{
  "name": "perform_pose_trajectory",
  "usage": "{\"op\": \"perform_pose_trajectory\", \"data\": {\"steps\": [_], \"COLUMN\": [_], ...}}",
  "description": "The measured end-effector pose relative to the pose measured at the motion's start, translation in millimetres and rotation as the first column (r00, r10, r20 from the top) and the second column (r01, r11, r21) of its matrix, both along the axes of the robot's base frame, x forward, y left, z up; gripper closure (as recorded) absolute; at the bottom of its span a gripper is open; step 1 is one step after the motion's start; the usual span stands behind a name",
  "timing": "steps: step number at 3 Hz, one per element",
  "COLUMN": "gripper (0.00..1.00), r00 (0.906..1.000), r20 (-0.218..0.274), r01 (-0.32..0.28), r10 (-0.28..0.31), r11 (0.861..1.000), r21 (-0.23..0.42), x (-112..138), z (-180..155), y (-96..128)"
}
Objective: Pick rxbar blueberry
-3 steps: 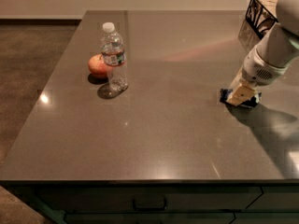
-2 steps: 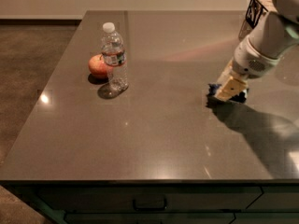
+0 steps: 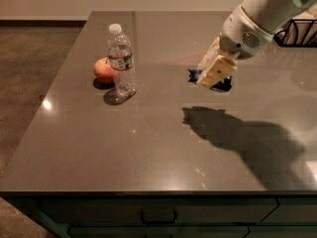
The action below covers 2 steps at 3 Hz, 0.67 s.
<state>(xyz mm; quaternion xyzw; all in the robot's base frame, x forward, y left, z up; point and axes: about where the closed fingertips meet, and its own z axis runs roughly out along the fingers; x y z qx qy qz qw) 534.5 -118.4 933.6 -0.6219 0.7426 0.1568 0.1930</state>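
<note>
The rxbar blueberry (image 3: 224, 85), a dark blue flat bar, sits between the cream-coloured fingers (image 3: 216, 69) of my gripper (image 3: 213, 73). Only its ends show on either side of the fingers. The gripper is shut on the bar and holds it above the grey table (image 3: 148, 148), right of centre. Its shadow falls on the tabletop below and in front of it. The white arm reaches in from the upper right.
A clear water bottle (image 3: 121, 63) stands upright at the left of the table, with a red apple (image 3: 103, 69) just behind it. A black wire basket (image 3: 297, 33) stands at the far right edge. A drawer handle (image 3: 158, 217) shows below the front edge.
The gripper has moved left and upward with the blue bar in it. The bar has left its earlier spot on the right of the table. The bottle and apple have not moved.
</note>
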Motion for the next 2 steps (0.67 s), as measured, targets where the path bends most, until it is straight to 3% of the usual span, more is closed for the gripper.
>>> {"op": "perform_pose_trajectory", "data": {"steps": [1,2], "gripper": [1.0,1.0], "r00": [0.9992,0.9991], "r20": [0.012,0.014], "r01": [-0.038,-0.041], "r10": [0.038,0.041], "r11": [0.998,0.998], "r21": [0.043,0.047], "x": [-1.9,-1.7], "z": [18.4,20.1], "y": [21.8,23.7]}}
